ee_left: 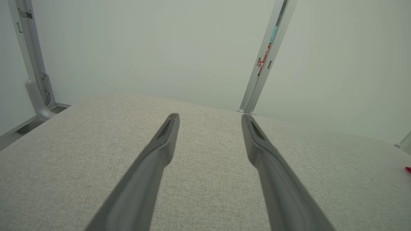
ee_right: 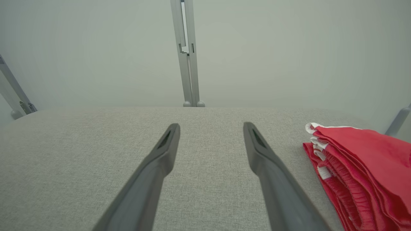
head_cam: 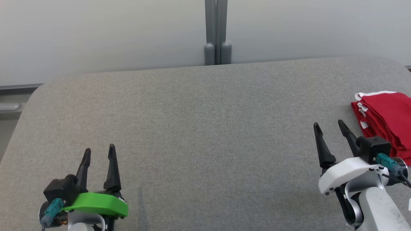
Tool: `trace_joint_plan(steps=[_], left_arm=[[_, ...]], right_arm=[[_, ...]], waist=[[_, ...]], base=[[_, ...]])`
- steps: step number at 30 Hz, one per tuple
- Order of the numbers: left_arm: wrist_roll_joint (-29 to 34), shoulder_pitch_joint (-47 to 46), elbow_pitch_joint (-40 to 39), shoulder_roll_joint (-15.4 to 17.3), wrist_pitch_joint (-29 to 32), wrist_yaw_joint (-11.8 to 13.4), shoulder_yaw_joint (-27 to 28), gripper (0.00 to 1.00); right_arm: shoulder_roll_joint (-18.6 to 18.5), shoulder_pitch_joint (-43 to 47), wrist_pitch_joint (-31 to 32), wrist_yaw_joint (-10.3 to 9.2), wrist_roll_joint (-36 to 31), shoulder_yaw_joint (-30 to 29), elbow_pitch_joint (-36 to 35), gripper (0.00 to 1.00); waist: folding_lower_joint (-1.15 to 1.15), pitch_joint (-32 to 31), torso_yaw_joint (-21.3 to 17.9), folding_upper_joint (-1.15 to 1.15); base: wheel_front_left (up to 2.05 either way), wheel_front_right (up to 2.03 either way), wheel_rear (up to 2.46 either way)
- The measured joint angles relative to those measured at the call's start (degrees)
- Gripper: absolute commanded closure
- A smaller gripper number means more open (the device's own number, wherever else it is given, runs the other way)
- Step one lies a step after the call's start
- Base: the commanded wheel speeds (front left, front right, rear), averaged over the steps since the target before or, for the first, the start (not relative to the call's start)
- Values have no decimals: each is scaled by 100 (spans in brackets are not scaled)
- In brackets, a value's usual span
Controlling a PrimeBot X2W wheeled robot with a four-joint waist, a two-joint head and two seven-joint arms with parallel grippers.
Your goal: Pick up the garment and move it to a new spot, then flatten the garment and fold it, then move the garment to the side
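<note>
Scene: A two-armed robot faces a grey fabric-covered table [head_cam: 205, 128], with both arms low at the near edge and a pale wall [head_cam: 96, 32] behind.
Garment: A red garment [head_cam: 387, 117] lies folded in a layered stack at the table's right side and runs off the right edge of the head view. White edging [head_cam: 362, 96] shows along its left-hand folds.
Right gripper: The right gripper [head_cam: 328, 123] sits at the lower right of the head view on a white mount. Its two dark fingers are spread wide with nothing between them.
Garment to right gripper: The stack lies just beside this gripper, on its outer right-hand side and a little ahead of the fingertips, apart and not touching. In the right wrist view the red folds sit to the right of the right-hand finger, with a strip of bare grey cloth between.
Left gripper: The left gripper [head_cam: 99, 148] sits at the lower left on a green mount, its jaws likewise wide and holding nothing.
Garment to left gripper: They are well apart, with most of the table between them. The left wrist view catches a red sliver at its right edge.
Backdrop: A grey upright post [head_cam: 216, 32] rises behind the table's far edge, roughly midway between the two grippers.
</note>
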Motion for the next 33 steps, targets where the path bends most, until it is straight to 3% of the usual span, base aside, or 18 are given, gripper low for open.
trace_joint_plan(steps=[33], left_arm=[[23, -9, 92, -3, 0, 0, -40, 0]], right_arm=[[185, 56, -54, 0, 33, -100, 138, 0]], waist=[[0, 55, 2, 0]], base=[[0, 0, 0]])
